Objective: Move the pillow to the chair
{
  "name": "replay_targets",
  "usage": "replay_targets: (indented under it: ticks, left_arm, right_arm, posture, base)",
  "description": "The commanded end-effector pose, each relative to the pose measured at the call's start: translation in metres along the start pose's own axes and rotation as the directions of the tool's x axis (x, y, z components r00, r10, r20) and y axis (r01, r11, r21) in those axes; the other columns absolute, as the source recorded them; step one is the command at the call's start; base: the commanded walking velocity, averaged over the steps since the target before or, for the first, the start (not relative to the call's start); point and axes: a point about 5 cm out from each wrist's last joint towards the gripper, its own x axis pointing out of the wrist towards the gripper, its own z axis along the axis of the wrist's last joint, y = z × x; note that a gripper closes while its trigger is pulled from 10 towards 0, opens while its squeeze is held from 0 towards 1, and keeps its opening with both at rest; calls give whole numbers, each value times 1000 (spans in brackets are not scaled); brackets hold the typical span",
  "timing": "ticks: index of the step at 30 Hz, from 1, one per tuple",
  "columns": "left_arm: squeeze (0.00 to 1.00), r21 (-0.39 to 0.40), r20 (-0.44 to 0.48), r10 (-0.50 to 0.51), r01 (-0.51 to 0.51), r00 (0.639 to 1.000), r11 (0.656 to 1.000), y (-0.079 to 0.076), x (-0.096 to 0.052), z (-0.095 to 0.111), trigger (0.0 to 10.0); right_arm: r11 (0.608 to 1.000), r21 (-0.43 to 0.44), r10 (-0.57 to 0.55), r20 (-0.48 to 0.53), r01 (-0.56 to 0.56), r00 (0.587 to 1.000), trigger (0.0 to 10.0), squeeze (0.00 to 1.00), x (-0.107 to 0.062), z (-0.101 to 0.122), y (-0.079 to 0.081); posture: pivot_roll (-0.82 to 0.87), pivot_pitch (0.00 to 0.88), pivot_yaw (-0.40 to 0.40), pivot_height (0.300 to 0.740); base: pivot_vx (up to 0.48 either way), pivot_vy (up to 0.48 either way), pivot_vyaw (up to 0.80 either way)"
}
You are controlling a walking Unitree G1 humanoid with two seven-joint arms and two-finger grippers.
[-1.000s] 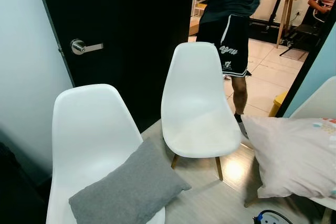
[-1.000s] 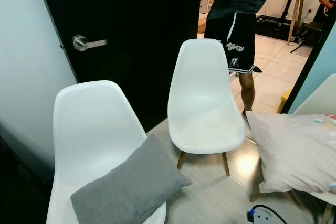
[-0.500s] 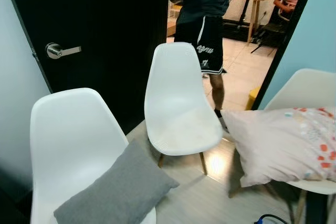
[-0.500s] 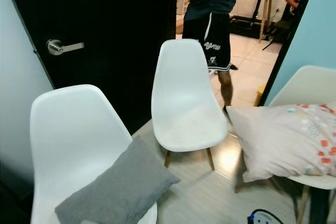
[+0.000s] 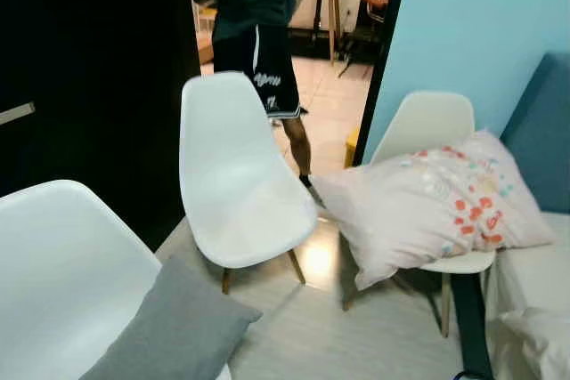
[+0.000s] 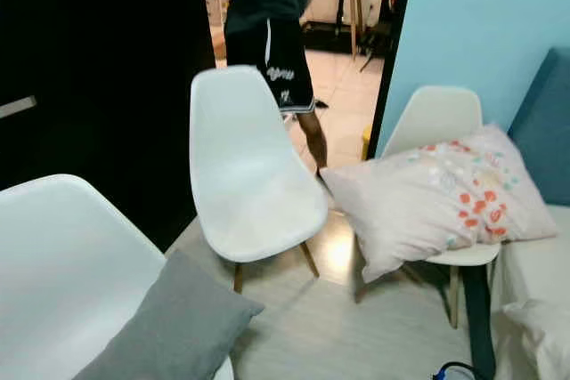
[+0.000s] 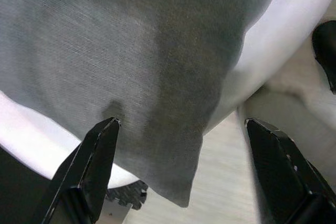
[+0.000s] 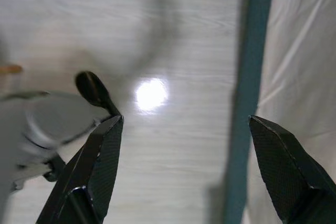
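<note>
- Our head view has swung right since a moment ago; the patterned pillow point(image 5: 427, 206) on the right chair point(image 5: 426, 126) now shows fully.
- Left gripper point(image 7: 178, 174), jaws spread, hovers above the grey pillow point(image 7: 126, 61).
- Right gripper point(image 8: 184, 169), jaws released, faces the floor point(image 8: 173, 30); nothing grasped yet.

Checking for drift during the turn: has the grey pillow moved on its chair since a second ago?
No. The grey pillow still lies on the seat's front edge of the near white chair, corner overhanging as before; the camera has swung right.

Both hands hang low — left hand point(image 7: 181, 171) and right hand point(image 8: 184, 166) spread wide.
</note>
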Motion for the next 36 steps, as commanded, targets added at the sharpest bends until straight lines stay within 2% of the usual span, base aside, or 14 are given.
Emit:
replay_targets:
  ticks: [1,4,7,12,19,25,33,36]
  left_arm:
    - [0,12,-16,-3,3,1000,1000,1,0,-4,10000]
    - [0,13,-16,-4,4,1000,1000,0,0,-3,10000]
    - [0,11,-15,-5,5,1000,1000,0,0,-3,10000]
    - [0,9,-16,-5,5,1000,1000,0,0,-2,10000]
    - [0,13,-19,-5,6,1000,1000,1,0,-3,10000]
    - [0,30,-21,-12,12,1000,999,0,0,-4,10000]
    - [0,33,-20,-14,15,1000,999,0,0,-3,10000]
    - [0,33,-18,-15,16,1000,999,0,0,-3,10000]
  right_arm:
    - [1000,-17,20,-14,-20,1000,10000,0,2,-4,15]
    - [999,-18,27,-14,-28,1000,10000,0,2,-4,22]
    - [999,-22,44,-14,-44,999,10000,0,3,-4,37]
    - [998,-34,57,-12,-57,998,10000,0,4,-1,45]
    - [998,-43,52,-5,-52,999,10000,0,4,2,39]
    - [998,-49,42,7,-41,999,10000,0,3,8,32]
    - [997,-52,50,9,-49,999,10000,0,4,13,35]
    - [998,-52,45,2,-45,999,10000,0,3,9,27]
  posture:
    - [-91,0,-19,740]
    - [-91,0,-19,740]
    - [-90,0,-21,740]
    - [-83,0,-25,740]
    - [-81,0,-26,740]
    - [-88,0,-21,740]
    - [-89,0,-21,740]
    - [-89,0,-21,740]
  base:
    - [0,0,-769]
    - [0,0,-765]
    - [0,0,-763]
    - [0,0,-763]
    - [0,0,-557]
    - [0,0,0]
    - [0,0,-763]
    - [0,0,-763]
